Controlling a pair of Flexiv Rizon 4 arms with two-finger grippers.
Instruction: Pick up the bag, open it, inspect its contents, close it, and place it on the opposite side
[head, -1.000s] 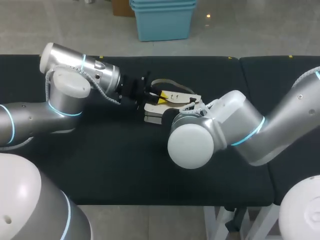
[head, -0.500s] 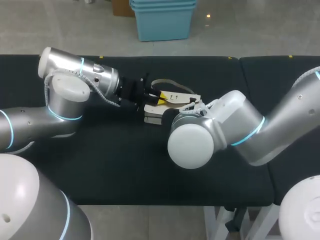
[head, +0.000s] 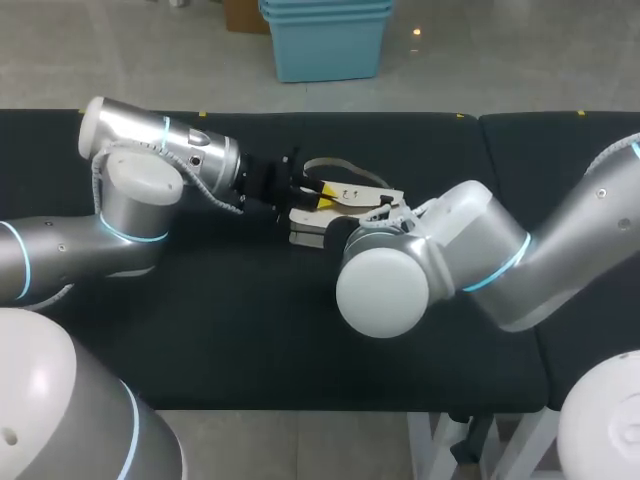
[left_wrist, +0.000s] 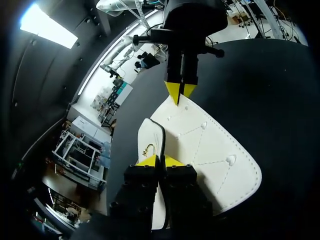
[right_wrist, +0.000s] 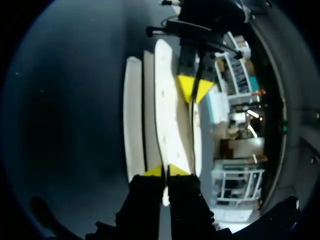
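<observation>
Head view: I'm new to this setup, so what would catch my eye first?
A white bag lies in the middle of the dark table. The left gripper and the right gripper, both yellow-tipped, pinch it from opposite ends, facing each other.

Soft overhead light on my dark desk (head: 250, 330).
My right arm (head: 385, 285) gleams; shadows faint; wrist views dim, edges bowed.

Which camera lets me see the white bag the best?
The left wrist view is best. There the bag shows its broad white flap, with stitching and studs. In the head view only a small part of the bag shows. The right wrist view sees the bag edge-on, as thin white strips.
</observation>
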